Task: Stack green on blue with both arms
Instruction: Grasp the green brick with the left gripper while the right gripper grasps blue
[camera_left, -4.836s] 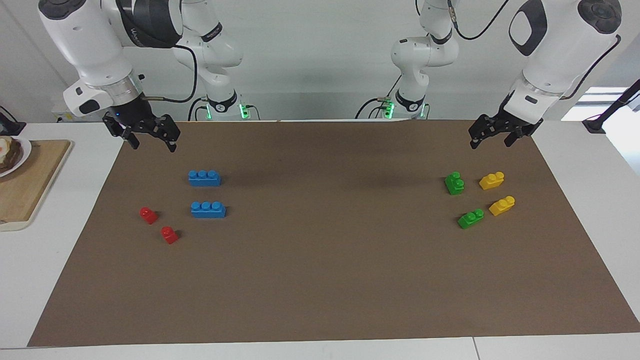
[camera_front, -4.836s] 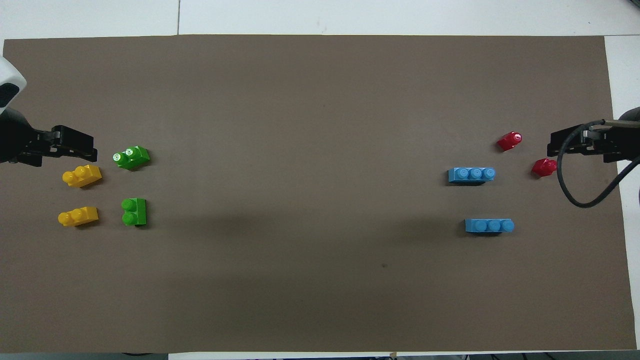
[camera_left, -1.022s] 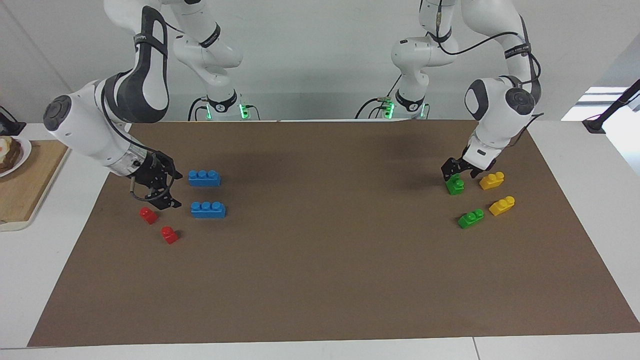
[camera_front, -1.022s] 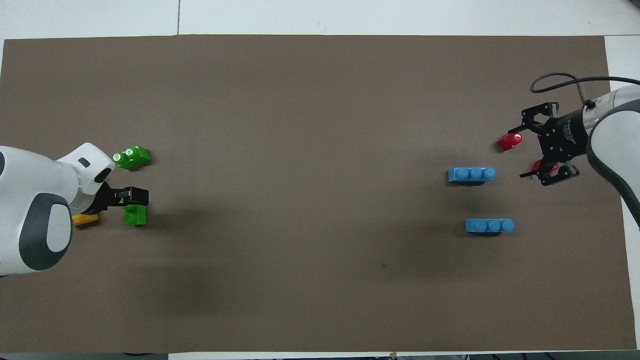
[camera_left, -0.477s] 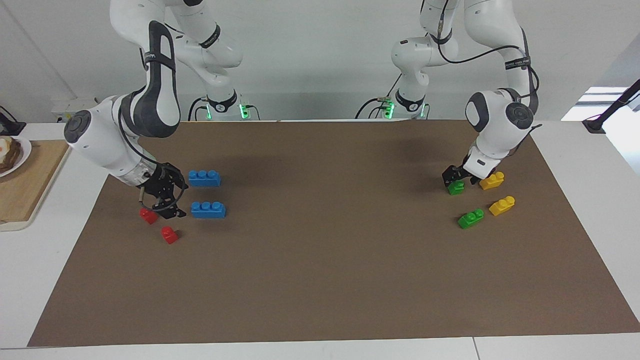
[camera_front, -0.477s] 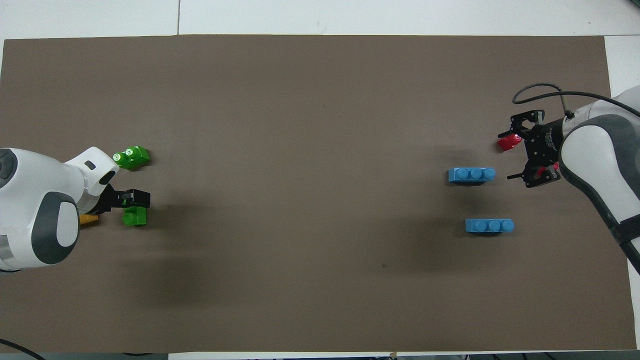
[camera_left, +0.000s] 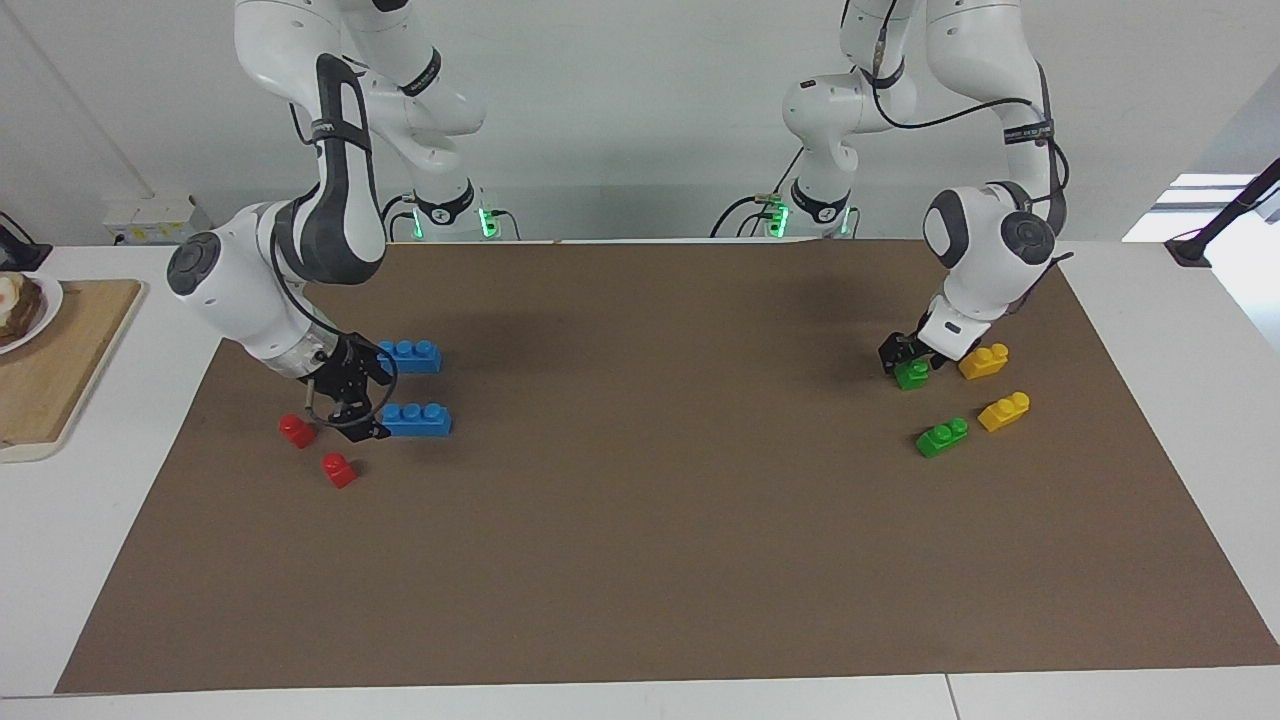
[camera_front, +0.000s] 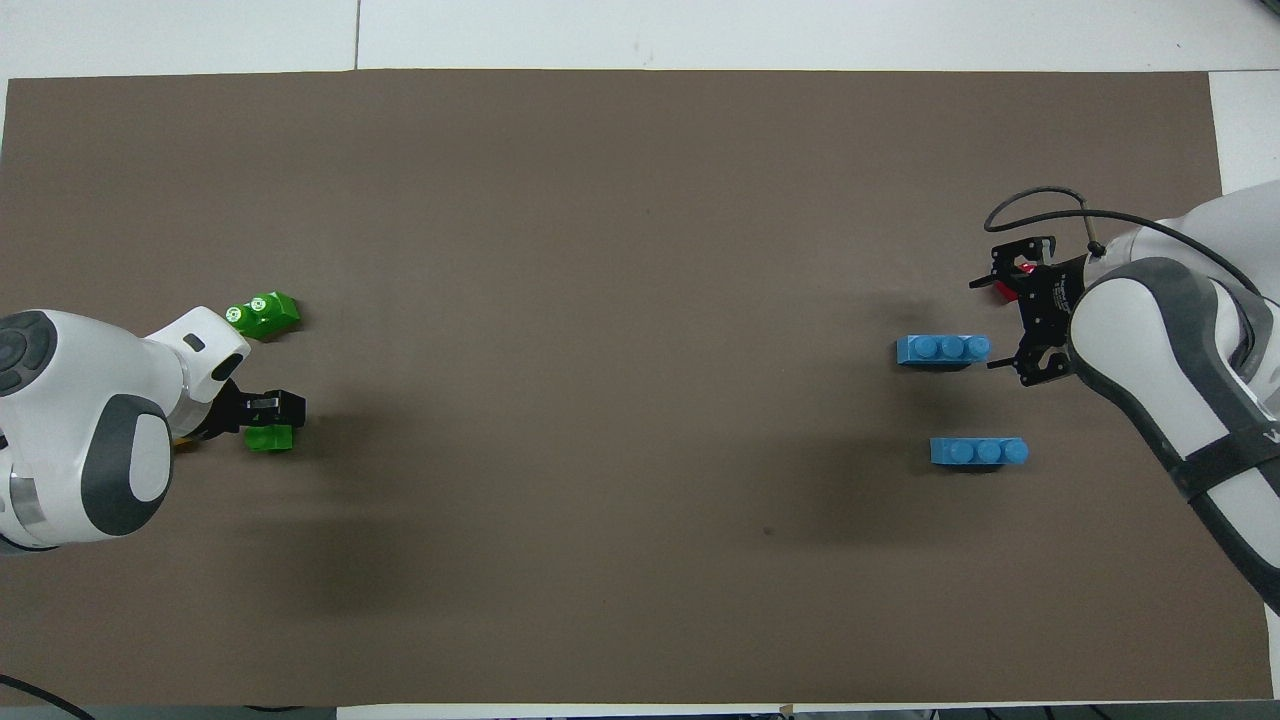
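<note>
Two green bricks lie at the left arm's end of the table. My left gripper (camera_left: 908, 360) is low with its fingers either side of the green brick nearer the robots (camera_left: 912, 376), which shows half covered in the overhead view (camera_front: 268, 438). The other green brick (camera_left: 941, 437) (camera_front: 262, 314) lies free. Two blue bricks (camera_left: 416, 420) (camera_left: 412, 356) lie at the right arm's end. My right gripper (camera_left: 372, 400) (camera_front: 995, 320) is wide open, low beside the end of the farther blue brick (camera_front: 942, 350). The nearer blue brick (camera_front: 978, 452) lies apart.
Two yellow bricks (camera_left: 984, 361) (camera_left: 1004, 411) lie beside the green ones. Two red bricks (camera_left: 297, 430) (camera_left: 339, 469) lie just off the right gripper. A wooden board (camera_left: 50, 380) with a plate sits off the brown mat (camera_left: 640, 560) at the right arm's end.
Both arms came down from their raised start. The left gripper has lowered onto the nearer green brick. The right gripper has slid from over the red bricks toward the blue bricks. No brick has moved.
</note>
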